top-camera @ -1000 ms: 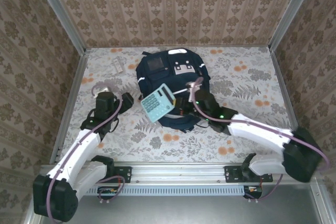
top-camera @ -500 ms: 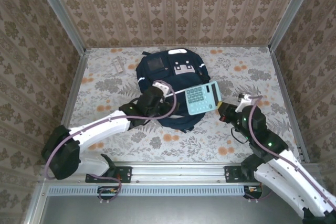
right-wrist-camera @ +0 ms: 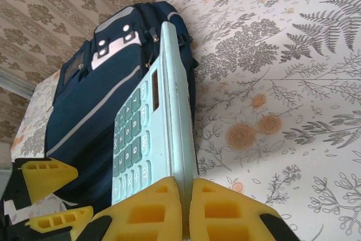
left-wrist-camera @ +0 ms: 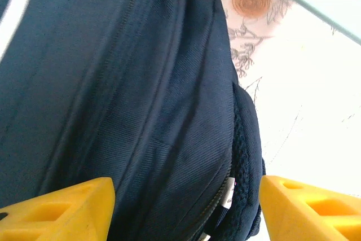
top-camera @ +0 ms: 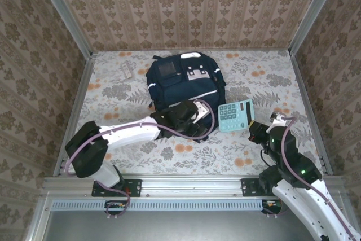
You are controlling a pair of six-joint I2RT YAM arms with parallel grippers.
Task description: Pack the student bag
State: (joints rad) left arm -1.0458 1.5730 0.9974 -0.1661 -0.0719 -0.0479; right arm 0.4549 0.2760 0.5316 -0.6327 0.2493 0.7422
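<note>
Student bag (top-camera: 183, 80) lies flat on the floral table (top-camera: 271, 77), at the centre of the overhead frame's upper half, its top end toward the back wall.

Left arm runs low from the lower left across to the bag's near edge, forearm nearly level. Left gripper (top-camera: 194, 122) sits at that edge. In the wrist view its yellow fingers (left-wrist-camera: 56, 210) stand spread, with navy fabric and a zip line between them. Contact with the fabric cannot be told.

Right arm is folded at lower right, wrist raised. Right gripper (top-camera: 252, 130) pinches the near edge of a light-blue calculator (top-camera: 236, 115), its fingers (right-wrist-camera: 146, 215) pressed together on it. The calculator is held just right of the bag, keys facing the overhead camera.
</note>
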